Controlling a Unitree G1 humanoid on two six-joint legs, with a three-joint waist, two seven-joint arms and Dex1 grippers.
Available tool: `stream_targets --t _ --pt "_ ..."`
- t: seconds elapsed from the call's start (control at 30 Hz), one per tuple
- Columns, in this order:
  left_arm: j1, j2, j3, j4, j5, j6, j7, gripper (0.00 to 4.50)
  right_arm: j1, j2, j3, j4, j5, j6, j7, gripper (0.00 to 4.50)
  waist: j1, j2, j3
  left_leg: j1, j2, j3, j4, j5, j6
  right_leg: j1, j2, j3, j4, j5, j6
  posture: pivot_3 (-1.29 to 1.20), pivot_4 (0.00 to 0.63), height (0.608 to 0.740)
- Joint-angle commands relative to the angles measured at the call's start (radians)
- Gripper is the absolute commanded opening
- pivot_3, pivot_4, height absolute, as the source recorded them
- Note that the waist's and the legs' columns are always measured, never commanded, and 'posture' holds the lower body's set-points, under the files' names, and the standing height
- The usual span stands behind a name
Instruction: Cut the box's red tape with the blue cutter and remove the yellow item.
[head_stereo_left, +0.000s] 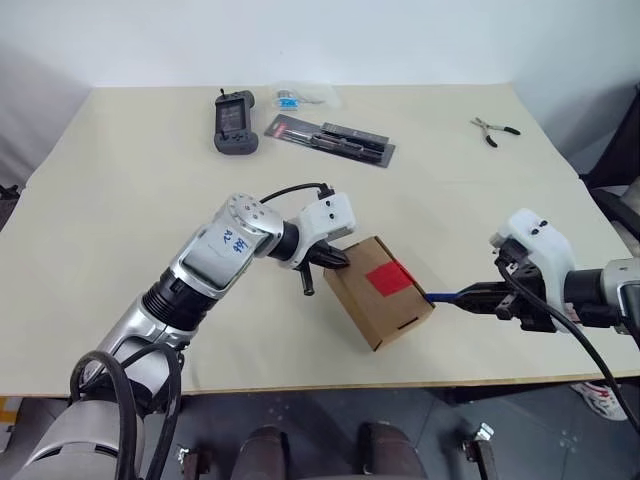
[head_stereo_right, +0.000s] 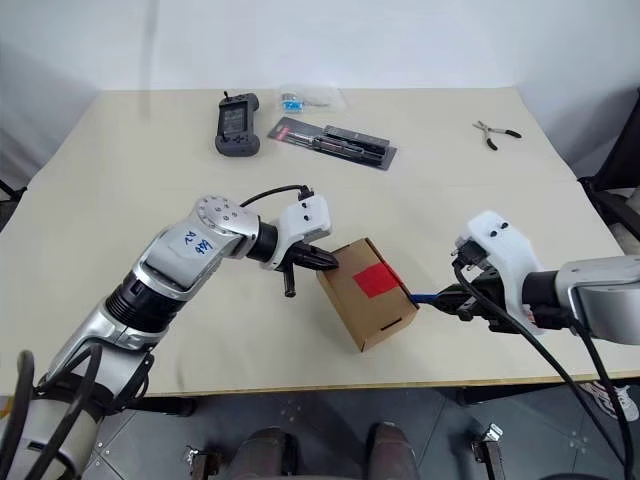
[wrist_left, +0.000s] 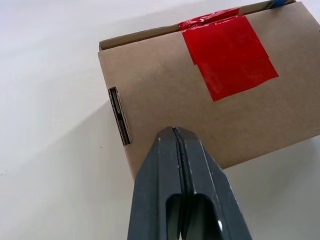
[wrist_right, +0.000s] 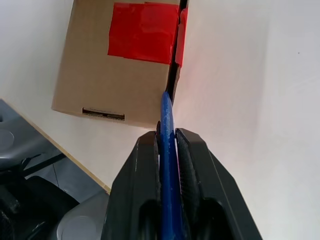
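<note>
Pinching one slim dark-blue pen-shaped cutter (wrist_right: 167, 150), my right tool (head_stereo_left: 497, 298) points its tip at the edge of one small brown cardboard box (head_stereo_left: 380, 300) near the front edge of the beige tabletop (head_stereo_left: 130, 200). One red tape patch (head_stereo_left: 389, 277) sits on the box. My left tool (head_stereo_left: 335, 258), fingers pressed together, rests against the box's other side. Far back lie one black blister pack (head_stereo_left: 330, 138), one handheld controller (head_stereo_left: 235, 122) and one pair of pliers (head_stereo_left: 494, 129).

Brown cardboard box (head_stereo_left: 378, 305) bearing a bright red tape (head_stereo_left: 391, 277) patch; dark-blue cutter (head_stereo_left: 447, 297) between the black fingers of the right end effector (head_stereo_left: 480, 298); left end effector (head_stereo_left: 335, 259) black with a white housing; desk (head_stereo_left: 140, 180) plain pale beige; black blister pack (head_stereo_left: 330, 138) with a red end.
</note>
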Motion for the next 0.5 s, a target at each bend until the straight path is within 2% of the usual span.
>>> stream_targets --t 0.03,0.13,0.23,0.27,0.37,0.5 --pt "0.071 0.000 -0.039 0.079 0.051 0.022 0.043 0.00 0.036 -0.032 -0.158 0.004 -0.001 -0.052 0.077 0.22 0.001 0.000 0.000 0.000 0.000 0.000 0.000 0.000 0.000 0.000 0.000 0.000 0.000 0.000 0.000 0.00 0.150 0.740" --pt "0.085 -0.018 0.005 0.083 0.046 -0.006 0.065 0.00 0.073 -0.011 -0.273 0.028 -0.033 -0.102 0.120 0.22 0.002 0.000 0.000 0.000 0.000 0.000 0.001 0.000 0.001 0.002 0.000 0.000 -0.002 0.001 0.001 0.00 0.150 0.740" --pt "0.100 -0.031 0.036 0.076 0.040 -0.024 0.075 0.00 0.110 0.033 -0.320 0.044 -0.098 -0.169 0.138 0.22 0.002 -0.001 0.000 0.000 0.000 0.000 0.001 0.001 0.002 0.003 0.000 0.000 -0.004 0.004 0.001 0.00 0.150 0.740" --pt "0.104 -0.037 0.045 0.073 0.036 -0.023 0.078 0.00 0.134 0.058 -0.318 0.042 -0.163 -0.206 0.149 0.22 0.002 -0.001 0.000 0.000 0.000 0.000 0.001 0.001 0.003 0.003 0.000 0.000 -0.005 0.005 0.001 0.00 0.150 0.740" --pt "0.117 -0.053 0.069 0.067 0.029 -0.033 0.087 0.00 0.243 0.136 -0.245 0.052 -0.388 -0.334 0.185 0.22 0.003 -0.003 -0.001 0.000 0.000 0.000 0.002 0.001 0.004 0.004 0.000 0.000 -0.006 0.007 0.002 0.00 0.150 0.740" --pt "0.130 -0.077 0.109 0.063 0.020 -0.082 0.094 0.00 0.329 0.248 -0.050 0.119 -0.734 -0.594 0.223 0.22 0.001 -0.002 -0.002 -0.001 -0.001 0.001 0.002 0.002 0.004 0.003 0.000 0.000 -0.007 0.007 0.003 0.00 0.150 0.740"
